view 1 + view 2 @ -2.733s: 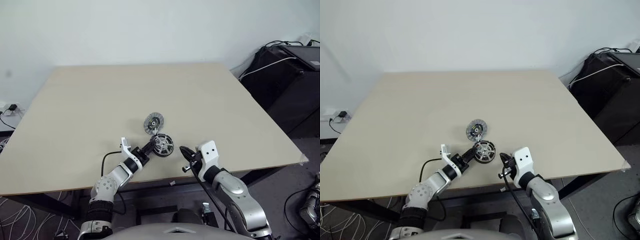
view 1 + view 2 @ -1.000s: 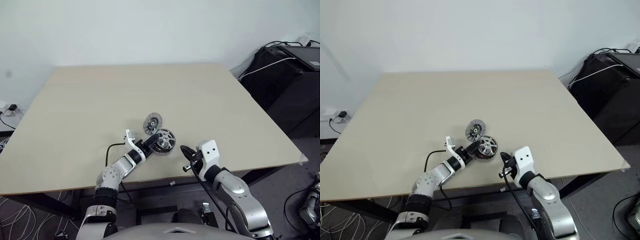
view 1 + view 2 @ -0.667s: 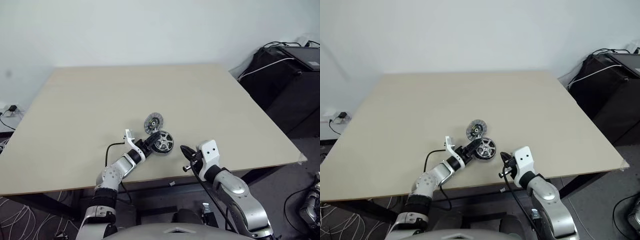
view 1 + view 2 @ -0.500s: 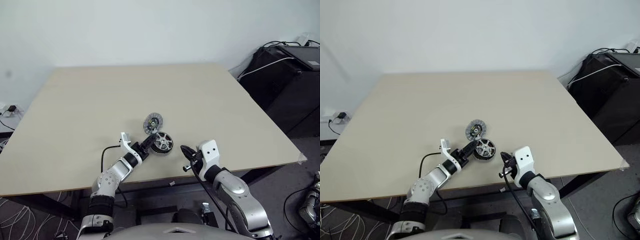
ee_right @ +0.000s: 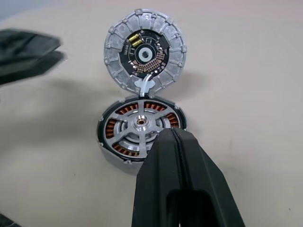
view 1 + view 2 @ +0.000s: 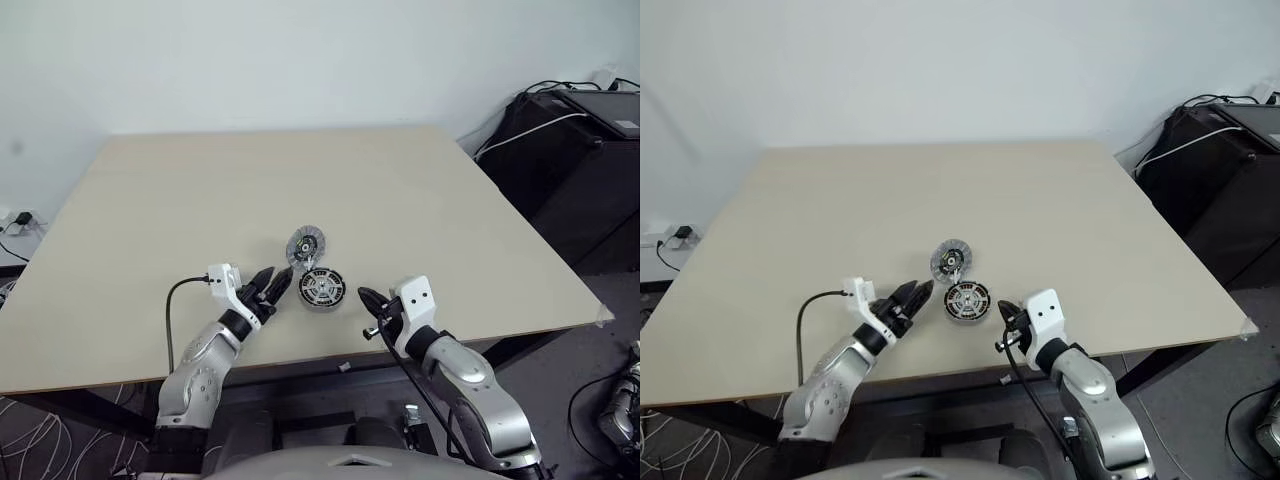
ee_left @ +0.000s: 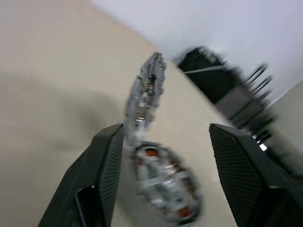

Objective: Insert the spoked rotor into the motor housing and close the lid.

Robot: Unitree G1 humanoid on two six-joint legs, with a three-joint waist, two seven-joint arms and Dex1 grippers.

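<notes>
While on table [image 6: 150, 230]: one housing [image 5: 142, 130], one lid [image 5: 144, 52].

spoked rotor [image 5: 140, 124] in motor housing [image 5: 107, 142] on table [image 6: 420, 210], lid [image 5: 144, 51] just behind it

Your left arm [image 6: 200, 365]: silver-grey shell, white wrist block, black cable looping off the wrist. Left gripper [image 6: 272, 284]: two black tapered fingers [image 7: 102, 175], cross-hatched inner pads. Right arm [image 6: 470, 385] matches, with a black cable; right gripper [image 5: 176, 156] fingers smooth black.
</notes>
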